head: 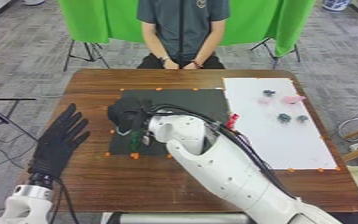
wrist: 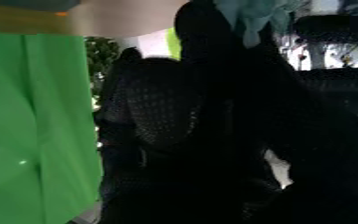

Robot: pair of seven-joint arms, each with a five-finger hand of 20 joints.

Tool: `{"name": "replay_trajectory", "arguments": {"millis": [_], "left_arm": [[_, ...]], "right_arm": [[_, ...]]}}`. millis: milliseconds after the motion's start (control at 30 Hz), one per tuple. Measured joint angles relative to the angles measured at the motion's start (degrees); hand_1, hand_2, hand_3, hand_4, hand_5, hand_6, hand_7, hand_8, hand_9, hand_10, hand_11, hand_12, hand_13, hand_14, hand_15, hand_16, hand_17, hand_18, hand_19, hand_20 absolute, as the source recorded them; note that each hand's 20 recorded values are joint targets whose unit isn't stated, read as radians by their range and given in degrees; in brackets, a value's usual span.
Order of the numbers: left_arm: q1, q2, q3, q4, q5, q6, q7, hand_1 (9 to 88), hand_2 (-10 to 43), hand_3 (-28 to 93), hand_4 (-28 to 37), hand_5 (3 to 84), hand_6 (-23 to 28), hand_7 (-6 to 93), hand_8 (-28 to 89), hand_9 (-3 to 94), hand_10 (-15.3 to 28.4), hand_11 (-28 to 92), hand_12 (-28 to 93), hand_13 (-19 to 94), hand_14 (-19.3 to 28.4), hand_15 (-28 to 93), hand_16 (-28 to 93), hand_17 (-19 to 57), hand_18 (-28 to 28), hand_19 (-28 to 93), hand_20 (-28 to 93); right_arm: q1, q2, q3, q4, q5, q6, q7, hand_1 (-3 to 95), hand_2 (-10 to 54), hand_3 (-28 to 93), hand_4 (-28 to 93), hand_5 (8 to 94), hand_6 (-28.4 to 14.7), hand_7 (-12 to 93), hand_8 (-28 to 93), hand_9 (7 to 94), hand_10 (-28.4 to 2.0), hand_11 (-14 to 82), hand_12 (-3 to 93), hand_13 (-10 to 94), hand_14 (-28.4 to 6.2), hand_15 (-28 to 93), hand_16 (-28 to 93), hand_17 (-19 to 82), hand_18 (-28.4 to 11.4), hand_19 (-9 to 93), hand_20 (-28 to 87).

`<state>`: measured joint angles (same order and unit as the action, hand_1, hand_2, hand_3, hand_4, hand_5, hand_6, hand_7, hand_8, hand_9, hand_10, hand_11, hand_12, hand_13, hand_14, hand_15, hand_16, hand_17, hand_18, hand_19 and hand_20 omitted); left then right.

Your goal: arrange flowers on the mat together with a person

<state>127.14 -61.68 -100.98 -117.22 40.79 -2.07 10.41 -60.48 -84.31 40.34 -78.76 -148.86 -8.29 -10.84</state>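
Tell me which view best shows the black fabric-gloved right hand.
The right wrist view: the right hand is close up, its mesh fabric visible. The head view shows it small and dark above the black rectangular mat.

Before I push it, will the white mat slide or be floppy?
The white mat would probably slide little, since the orange bits along its edges look like tape. If lifted, it may well flop, being wide and seemingly thin.
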Motion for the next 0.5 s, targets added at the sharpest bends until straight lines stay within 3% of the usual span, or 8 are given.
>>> {"name": "replay_trajectory", "arguments": {"millis": [267, 500], "left_arm": [[-1.5, 0.36, 0.48, 0.44, 0.00, -1.11, -2.25, 26.6, 2.0, 63, -22.2, 27.5, 3.2, 10.7, -7, 23.8, 11.8, 10, 16, 22, 12.8, 11, 7, -12.3, 23.0, 40, 9], [-2.1, 0.37, 0.81, 0.69, 0.00, -1.36, -2.43, 26.5, 2.3, 63, -23.0, 27.8, 3.4, 12.3, -7, 24.6, 12.6, 11, 17, 22, 14.3, 15, 5, -12.9, 23.7, 42, 7]], "right_arm": [[-2.5, -1.2, 0.3, 0.7, -1.4, 1.7, 1.9, 53.8, -6.6, 73, -28, 63.4, 5.0, 50, -2, 85.6, -3.4, 13.8, 45.3, 79, -3.2, 67, 24, 34, -15.9, 77, 37], [-2.9, -1.3, 0.3, 1.2, -1.9, 1.7, 2.8, 51.9, -4.5, 71, -28, 57.0, 5.1, 49, -5, 79.4, -4.1, 14.0, 43.6, 74, -3.5, 69, 22, 31, -15.8, 76, 38]]}}
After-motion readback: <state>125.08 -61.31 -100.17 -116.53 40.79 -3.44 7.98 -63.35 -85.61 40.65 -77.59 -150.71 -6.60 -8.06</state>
